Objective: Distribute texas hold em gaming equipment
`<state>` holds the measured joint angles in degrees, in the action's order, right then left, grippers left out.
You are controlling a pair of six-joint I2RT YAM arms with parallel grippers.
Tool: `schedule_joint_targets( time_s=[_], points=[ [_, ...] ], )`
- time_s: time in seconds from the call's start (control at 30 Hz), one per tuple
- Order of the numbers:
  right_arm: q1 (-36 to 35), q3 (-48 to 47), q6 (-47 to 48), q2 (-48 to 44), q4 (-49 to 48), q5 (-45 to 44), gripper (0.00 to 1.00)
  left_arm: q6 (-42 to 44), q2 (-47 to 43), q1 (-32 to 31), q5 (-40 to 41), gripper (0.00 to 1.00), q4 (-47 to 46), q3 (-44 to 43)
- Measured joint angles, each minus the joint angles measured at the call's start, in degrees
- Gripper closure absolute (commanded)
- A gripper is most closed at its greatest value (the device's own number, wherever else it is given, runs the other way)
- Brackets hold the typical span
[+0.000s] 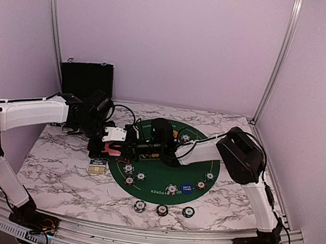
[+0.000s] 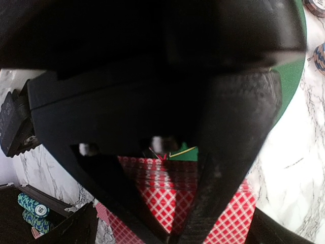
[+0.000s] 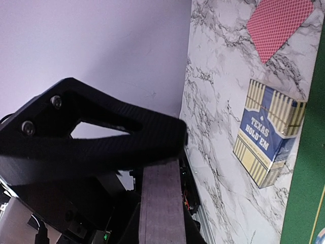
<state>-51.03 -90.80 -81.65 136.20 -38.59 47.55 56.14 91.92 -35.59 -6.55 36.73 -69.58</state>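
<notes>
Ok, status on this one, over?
Left claw and right claw nose to nose at green mat edge; grips unreadable. Red-backed cards under left claw. Card box sits close beside them.

card box "TEXAS HOLD'EM", grn mat "POKER"

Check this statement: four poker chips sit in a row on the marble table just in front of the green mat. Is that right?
Not four: three poker chips sit in a row on the marble table just in front of the green mat. The top external view shows this.
</notes>
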Motion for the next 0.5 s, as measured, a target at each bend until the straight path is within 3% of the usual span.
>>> schedule_joint_targets(
  time_s=[0.2, 0.5],
  points=[
    [0.0, 1.7, -1.4, 0.0, -2.4, 0.2, 0.99, 0.5, 0.0, 0.0, 0.7, 0.01, 0.0, 0.0],
    [0.0, 2.7, -2.7, 0.0, -4.2, 0.6, 0.98, 1.6, 0.0, 0.0, 0.4, 0.22, 0.5, 0.3]
  ],
)
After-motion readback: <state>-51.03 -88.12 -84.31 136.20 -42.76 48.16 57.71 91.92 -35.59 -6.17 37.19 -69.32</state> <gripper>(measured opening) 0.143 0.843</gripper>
